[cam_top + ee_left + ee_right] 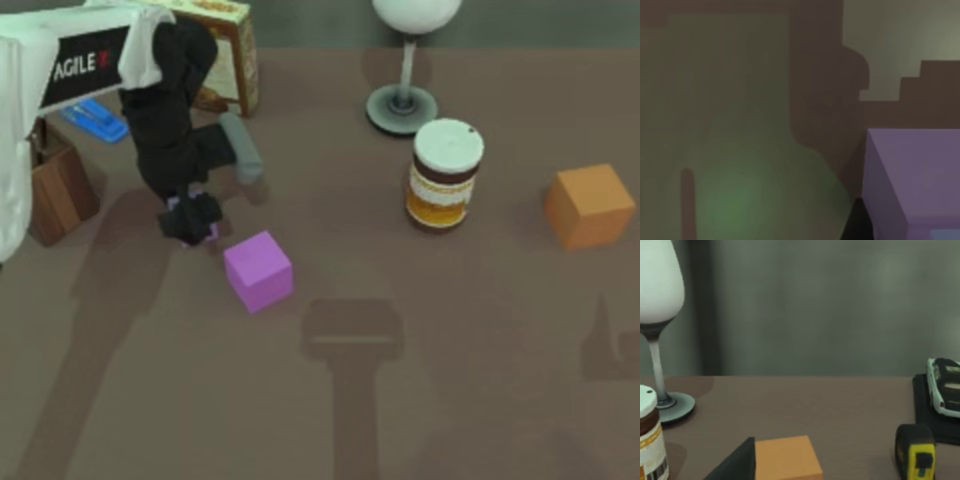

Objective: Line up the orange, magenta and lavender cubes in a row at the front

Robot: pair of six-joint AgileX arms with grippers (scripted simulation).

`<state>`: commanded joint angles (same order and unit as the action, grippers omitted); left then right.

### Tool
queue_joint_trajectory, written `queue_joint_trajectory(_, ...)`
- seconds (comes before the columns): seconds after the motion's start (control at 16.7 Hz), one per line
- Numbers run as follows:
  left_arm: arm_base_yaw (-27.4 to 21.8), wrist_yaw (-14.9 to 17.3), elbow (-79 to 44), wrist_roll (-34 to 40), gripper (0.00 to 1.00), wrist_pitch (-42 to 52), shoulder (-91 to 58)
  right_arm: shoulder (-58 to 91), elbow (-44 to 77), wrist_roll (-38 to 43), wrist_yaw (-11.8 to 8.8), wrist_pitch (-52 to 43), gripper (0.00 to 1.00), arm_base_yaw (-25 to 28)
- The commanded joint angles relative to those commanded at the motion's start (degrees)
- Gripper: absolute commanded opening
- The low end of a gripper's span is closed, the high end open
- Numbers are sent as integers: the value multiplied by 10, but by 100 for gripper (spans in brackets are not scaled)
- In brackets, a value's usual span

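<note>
The left arm (70,70) has a white shell lettered "AGILE", with black wrist and fingers (190,218).

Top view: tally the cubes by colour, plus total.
Orange: 1, the orange cube, right of the jar.
Magenta: 1, the magenta cube.
Lavender: 1, the lavender cube, mostly hidden under the left end effector.
Total: 3

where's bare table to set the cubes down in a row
Free: the whole front strip below the magenta cube and jar, only shadows there. Also free between jar and orange cube. Crowded: back left, around the left gripper, box and wooden block.
</note>
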<state>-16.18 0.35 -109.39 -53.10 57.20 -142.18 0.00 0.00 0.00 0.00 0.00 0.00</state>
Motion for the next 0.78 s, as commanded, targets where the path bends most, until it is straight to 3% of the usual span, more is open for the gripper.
queue_joint_trajectory(0.3, 1, 8, -8, 7, 0, 24, 23, 0, 0, 0, 0, 0, 100, 0)
queue_joint_trajectory(0.78, 11, 7, -98, 8, 0, 148, 56, 0, 0, 0, 0, 0, 100, 0)
